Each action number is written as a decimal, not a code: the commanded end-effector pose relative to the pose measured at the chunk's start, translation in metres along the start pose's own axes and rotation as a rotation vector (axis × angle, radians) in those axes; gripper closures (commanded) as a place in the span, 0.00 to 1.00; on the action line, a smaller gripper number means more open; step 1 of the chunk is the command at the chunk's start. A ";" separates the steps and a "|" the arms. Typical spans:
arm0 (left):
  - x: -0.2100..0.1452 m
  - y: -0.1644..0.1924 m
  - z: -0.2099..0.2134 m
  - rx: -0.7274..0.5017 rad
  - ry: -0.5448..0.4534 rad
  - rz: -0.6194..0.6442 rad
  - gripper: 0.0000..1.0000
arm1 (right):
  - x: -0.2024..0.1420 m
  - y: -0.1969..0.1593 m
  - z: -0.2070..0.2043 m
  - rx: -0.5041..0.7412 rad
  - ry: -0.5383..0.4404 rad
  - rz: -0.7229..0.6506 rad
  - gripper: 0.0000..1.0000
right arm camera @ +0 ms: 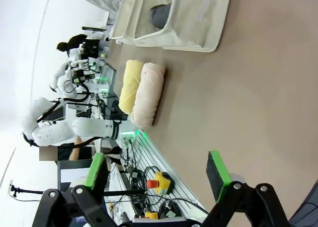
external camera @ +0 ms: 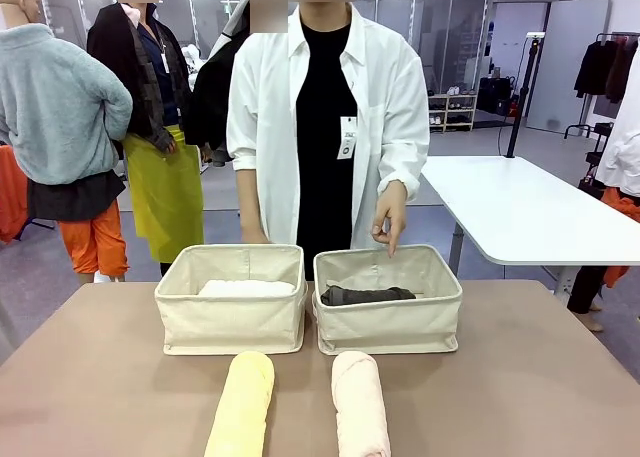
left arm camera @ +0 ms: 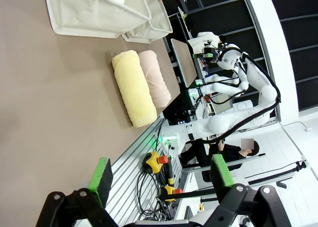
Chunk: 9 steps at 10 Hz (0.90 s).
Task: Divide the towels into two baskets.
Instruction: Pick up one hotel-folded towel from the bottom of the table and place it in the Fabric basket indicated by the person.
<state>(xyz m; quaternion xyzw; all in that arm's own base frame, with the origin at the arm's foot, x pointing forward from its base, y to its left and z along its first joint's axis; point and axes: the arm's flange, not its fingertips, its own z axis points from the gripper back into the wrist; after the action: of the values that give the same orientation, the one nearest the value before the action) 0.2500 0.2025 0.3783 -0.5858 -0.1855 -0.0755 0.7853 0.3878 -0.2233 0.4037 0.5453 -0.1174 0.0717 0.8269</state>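
A soft, looped terry pile is shown by the pale yellow towel [external camera: 242, 402] and the pale pink towel [external camera: 360, 405] at the table's near edge. The same cloth is seen in the white towel [external camera: 245, 288] and the dark grey towel [external camera: 366, 296]. The left basket [external camera: 230, 322] and the right basket [external camera: 390, 327] are made of matt, creased cream canvas. The table [external camera: 100, 377] is finished smooth, matt brown. The left gripper [left arm camera: 161, 162] and the right gripper [right arm camera: 156, 155] are formed of slightly glossy black plastic, faced with matt green pads [left arm camera: 103, 176].
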 end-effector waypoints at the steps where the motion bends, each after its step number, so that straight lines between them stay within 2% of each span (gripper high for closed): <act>1: -0.004 -0.004 0.001 -0.008 -0.003 -0.010 0.00 | 0.001 0.039 -0.022 -0.144 0.032 -0.045 0.00; 4: -0.004 -0.004 0.001 -0.008 -0.003 -0.010 0.00 | 0.005 0.092 -0.123 -0.299 0.070 -0.102 0.00; 5: -0.004 -0.004 0.001 -0.008 -0.003 -0.010 0.00 | 0.003 0.105 -0.162 -0.318 0.055 -0.121 0.00; 6: -0.004 -0.004 0.001 -0.008 -0.003 -0.010 0.00 | -0.002 0.115 -0.196 -0.388 0.055 -0.118 0.00; 9: -0.004 -0.004 0.001 -0.008 -0.003 -0.010 0.00 | -0.016 0.133 -0.298 -0.478 0.100 -0.108 0.00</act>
<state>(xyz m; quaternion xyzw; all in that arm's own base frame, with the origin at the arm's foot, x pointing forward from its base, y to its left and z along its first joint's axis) 0.2500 0.2024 0.3782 -0.5858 -0.1855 -0.0754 0.7853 0.3739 0.0810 0.4139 0.3520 -0.0633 0.0348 0.9332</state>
